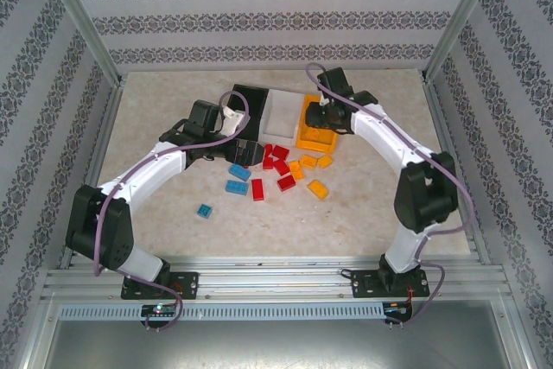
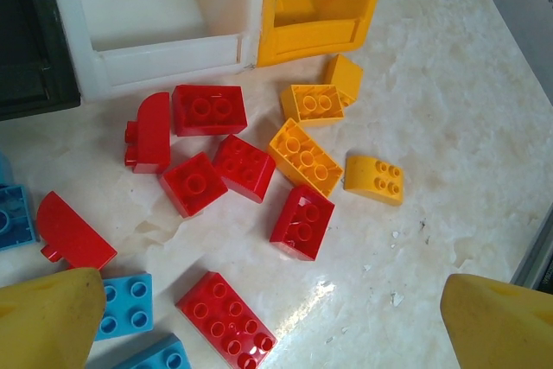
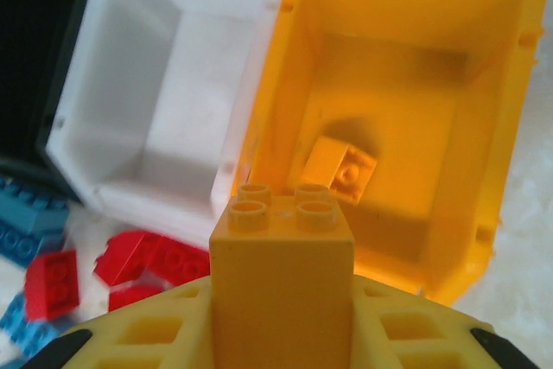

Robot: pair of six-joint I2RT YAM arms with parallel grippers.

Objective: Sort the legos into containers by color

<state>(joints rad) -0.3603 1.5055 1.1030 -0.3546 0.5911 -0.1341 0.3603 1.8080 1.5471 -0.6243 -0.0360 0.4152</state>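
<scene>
While above orange bin (image 3: 494,127), right pincer (image 1: 327,115) tight on orange brick (image 3: 282,276); left pincer (image 2: 276,324) apart.

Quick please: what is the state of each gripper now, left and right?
Left gripper: open, holding nothing.
Right gripper: closed on an orange brick, above the orange bin.

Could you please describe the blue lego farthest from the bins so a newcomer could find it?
From the orange bin, come toward the arms past the lego pile. The blue lego lies at the pile's near-left, beside the left arm; the other blue bricks lie near the red ones, but it sits alone.
</scene>
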